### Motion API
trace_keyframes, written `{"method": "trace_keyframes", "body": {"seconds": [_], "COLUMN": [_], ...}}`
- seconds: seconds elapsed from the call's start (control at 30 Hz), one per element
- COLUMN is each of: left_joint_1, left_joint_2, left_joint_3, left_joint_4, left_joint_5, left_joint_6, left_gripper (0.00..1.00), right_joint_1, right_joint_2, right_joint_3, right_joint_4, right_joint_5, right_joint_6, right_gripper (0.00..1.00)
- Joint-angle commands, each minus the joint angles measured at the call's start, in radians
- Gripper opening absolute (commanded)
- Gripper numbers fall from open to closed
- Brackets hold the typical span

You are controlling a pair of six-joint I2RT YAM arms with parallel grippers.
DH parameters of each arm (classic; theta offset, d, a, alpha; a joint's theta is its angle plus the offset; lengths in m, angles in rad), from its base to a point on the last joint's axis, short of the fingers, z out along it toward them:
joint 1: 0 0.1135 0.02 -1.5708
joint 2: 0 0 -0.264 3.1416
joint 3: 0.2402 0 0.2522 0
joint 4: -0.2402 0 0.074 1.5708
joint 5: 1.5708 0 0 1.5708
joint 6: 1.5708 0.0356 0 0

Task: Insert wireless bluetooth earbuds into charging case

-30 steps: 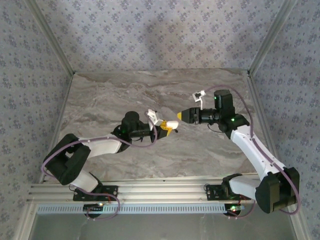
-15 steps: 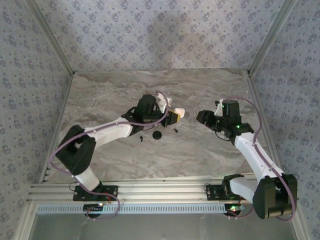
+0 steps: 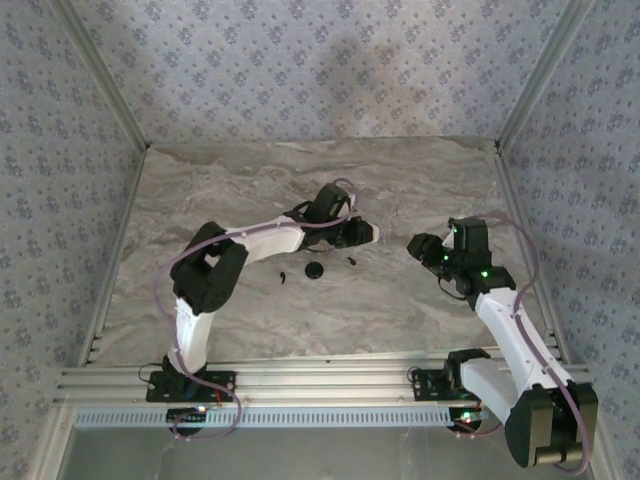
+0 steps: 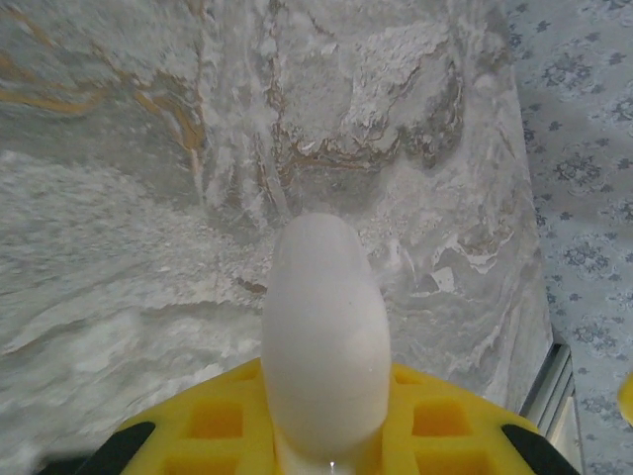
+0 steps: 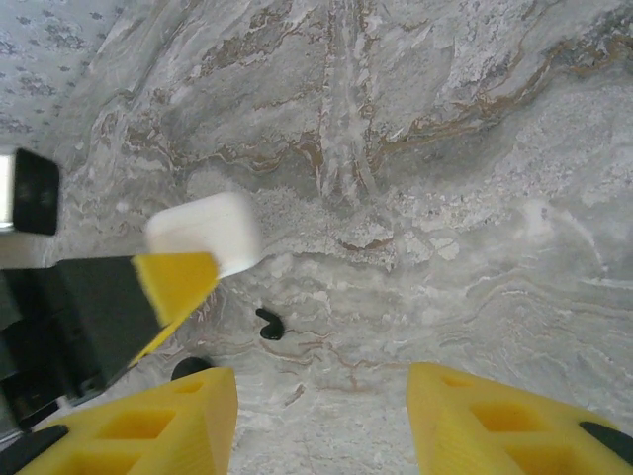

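We're barely started, we reckon. Our left gripper [image 3: 366, 233] is clamped on the white charging case [image 4: 324, 327] near the middle of the top view, and the right gripper [image 5: 321, 391] gapes empty. A black earbud [image 5: 267, 324] lies loose on the marble table [image 5: 475, 198], lower left of the case, so every bud looks left to insert.

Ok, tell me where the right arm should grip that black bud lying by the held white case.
Pinch the bud across its narrow middle, coming straight down. It lies flat on the table, tiny and curved, so a sideways approach would likely just push it. Stay on its right in the right wrist view: the held case hangs close on the left.
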Motion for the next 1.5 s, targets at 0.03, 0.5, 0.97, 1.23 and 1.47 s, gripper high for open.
{"method": "trace_keyframes", "body": {"seconds": [0.03, 0.5, 0.97, 1.23, 1.47], "left_joint_1": [-0.026, -0.079, -0.081, -0.08, -0.079], "left_joint_2": [0.086, 0.265, 0.253, 0.192, 0.114], "left_joint_3": [0.1, 0.234, 0.261, 0.312, 0.376], "left_joint_4": [-0.038, 0.001, -0.144, -0.353, -0.552], "left_joint_5": [0.033, 0.112, 0.068, -0.054, -0.2], "left_joint_6": [-0.108, -0.236, -0.178, -0.018, 0.1], "left_gripper": [0.13, 0.16, 0.39, 0.45, 0.46], "right_joint_1": [-0.013, -0.019, -0.019, -0.019, 0.013], "right_joint_2": [-0.025, -0.031, -0.06, -0.069, -0.068], "right_joint_3": [-0.032, -0.059, -0.06, -0.052, -0.002], "right_joint_4": [-0.018, 0.016, 0.008, -0.002, -0.08], "right_joint_5": [0.012, -0.021, -0.021, -0.023, 0.04], "right_joint_6": [0.012, 0.019, 0.025, 0.026, -0.007], "right_gripper": [0.5, 0.5, 0.5, 0.5, 0.5]}}
